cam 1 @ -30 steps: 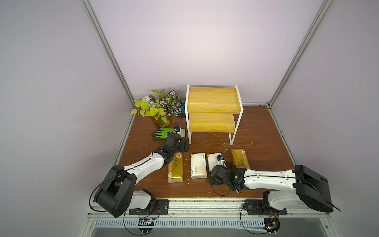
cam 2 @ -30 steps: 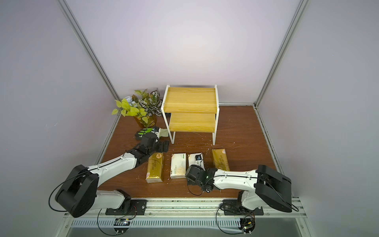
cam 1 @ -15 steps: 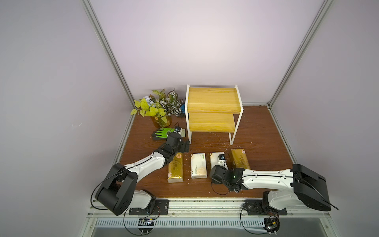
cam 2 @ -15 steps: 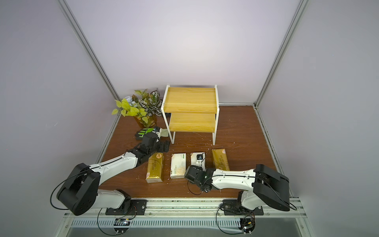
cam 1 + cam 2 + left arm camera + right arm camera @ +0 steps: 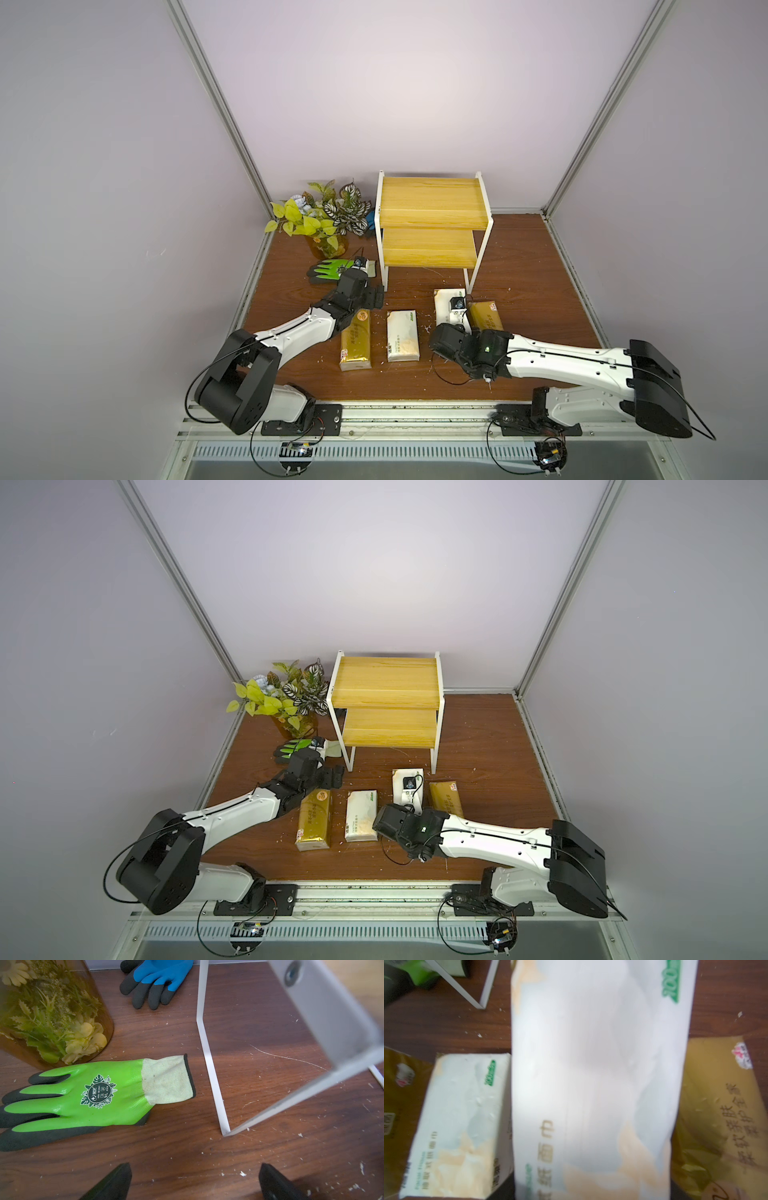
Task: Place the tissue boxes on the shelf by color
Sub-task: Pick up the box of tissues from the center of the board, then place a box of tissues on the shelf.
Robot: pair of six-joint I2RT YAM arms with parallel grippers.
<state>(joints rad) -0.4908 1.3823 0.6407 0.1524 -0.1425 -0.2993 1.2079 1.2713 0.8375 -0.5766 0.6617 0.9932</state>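
The bench (image 5: 519, 266) carries the shelf (image 5: 432, 203) at its twelve o'clock. Four tissue packs lie in a row at the shelf's six o'clock, running nine to three: first gold pack (image 5: 356, 340), loose white pack (image 5: 402, 336), gripped white pack (image 5: 442, 311), second gold pack (image 5: 486, 318). The right pincer (image 5: 591, 1190) is clamped on the gripped white pack's near end. The left pincer (image 5: 195, 1184) stands wide apart over the bench at the shelf's seven o'clock, near a green glove (image 5: 83, 1095).

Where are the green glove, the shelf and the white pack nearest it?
green glove (image 5: 97, 1093), left wrist view, its round logo.
shelf (image 5: 432, 203), in a top view, upper board.
white pack (image 5: 591, 1064), right wrist view, its top face.
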